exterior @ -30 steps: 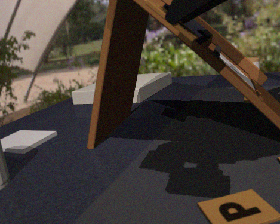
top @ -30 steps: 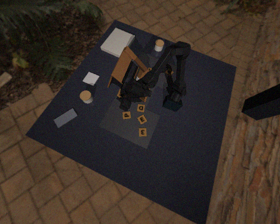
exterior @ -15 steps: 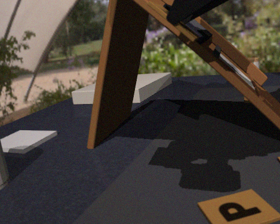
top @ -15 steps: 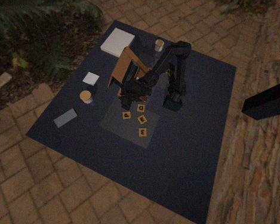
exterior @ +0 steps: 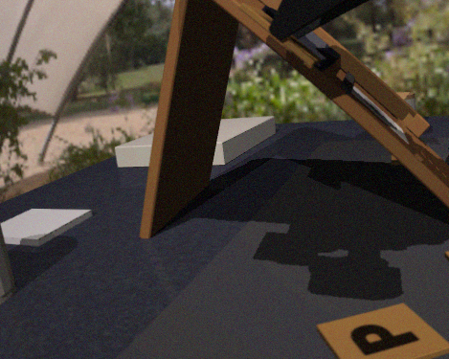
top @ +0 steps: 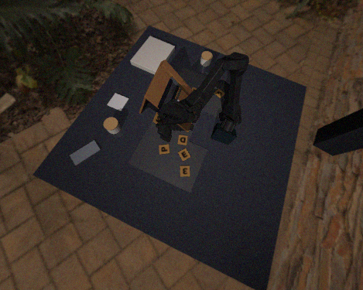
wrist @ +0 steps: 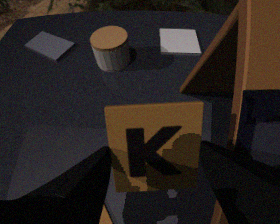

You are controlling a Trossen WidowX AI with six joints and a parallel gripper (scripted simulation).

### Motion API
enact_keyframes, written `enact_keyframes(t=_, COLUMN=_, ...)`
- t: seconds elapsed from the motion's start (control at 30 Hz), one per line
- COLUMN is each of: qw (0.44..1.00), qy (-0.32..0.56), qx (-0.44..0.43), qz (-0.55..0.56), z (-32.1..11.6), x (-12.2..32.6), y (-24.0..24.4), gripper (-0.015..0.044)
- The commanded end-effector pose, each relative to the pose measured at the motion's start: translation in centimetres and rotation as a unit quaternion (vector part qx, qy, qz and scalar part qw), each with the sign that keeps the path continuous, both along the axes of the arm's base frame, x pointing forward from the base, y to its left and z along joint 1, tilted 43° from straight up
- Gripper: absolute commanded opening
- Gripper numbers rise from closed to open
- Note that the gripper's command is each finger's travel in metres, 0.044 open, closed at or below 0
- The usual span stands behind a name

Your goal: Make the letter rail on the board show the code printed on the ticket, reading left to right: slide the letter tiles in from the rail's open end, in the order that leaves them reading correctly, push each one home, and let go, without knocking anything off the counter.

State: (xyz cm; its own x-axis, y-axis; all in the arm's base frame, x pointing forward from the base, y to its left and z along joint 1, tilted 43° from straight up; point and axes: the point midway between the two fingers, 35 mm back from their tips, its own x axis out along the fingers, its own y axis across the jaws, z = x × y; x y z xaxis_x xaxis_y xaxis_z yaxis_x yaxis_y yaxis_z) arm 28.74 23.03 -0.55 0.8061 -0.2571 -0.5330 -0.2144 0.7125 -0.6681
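Observation:
My gripper (wrist: 155,150) is shut on the K tile (wrist: 135,150) (top: 156,118), which faces the wrist camera with its letter upright. It is held in the air beside the slanted wooden board (top: 156,87) (exterior: 303,67). The board's rail and the ticket's print cannot be read. A P tile (top: 164,149) (exterior: 384,330), a D tile (top: 183,139), an E tile (top: 184,155) and a tile with an E-like letter (top: 185,171) lie apart in front. Another tile (top: 219,93) lies behind the arm, its letter unclear.
A capped cylinder (top: 111,125) (wrist: 111,52), a white square pad (top: 118,101) (wrist: 180,41) and a grey slab (top: 84,152) (wrist: 50,46) lie left of the board. A white box (top: 153,54) and another cylinder (top: 206,59) stand at the back.

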Motion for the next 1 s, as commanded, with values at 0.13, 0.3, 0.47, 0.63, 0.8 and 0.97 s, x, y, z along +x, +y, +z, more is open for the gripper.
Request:
enact_keyframes(t=0.13, qw=1.0, qy=0.0, qx=0.0, qz=0.002, z=0.3, x=0.1, y=-0.2, gripper=0.0)
enact_keyframes(t=0.3, qw=1.0, qy=0.0, qx=0.0, qz=0.002, z=0.5, x=0.2, y=-0.4, gripper=0.0)
enact_keyframes(t=0.47, qw=1.0, qy=0.0, qx=0.0, qz=0.002, z=0.7, x=0.2, y=-0.6, gripper=0.0)
enact_keyframes(t=0.63, qw=1.0, qy=0.0, qx=0.0, qz=0.002, z=0.8, x=0.3, y=-0.8, gripper=0.0)
enact_keyframes(t=0.8, qw=1.0, qy=0.0, qx=0.0, qz=0.002, z=1.0, x=0.4, y=-1.0, gripper=0.0)
enact_keyframes(t=0.97, qw=1.0, qy=0.0, qx=0.0, qz=0.002, z=1.1, x=0.4, y=-1.1, gripper=0.0)
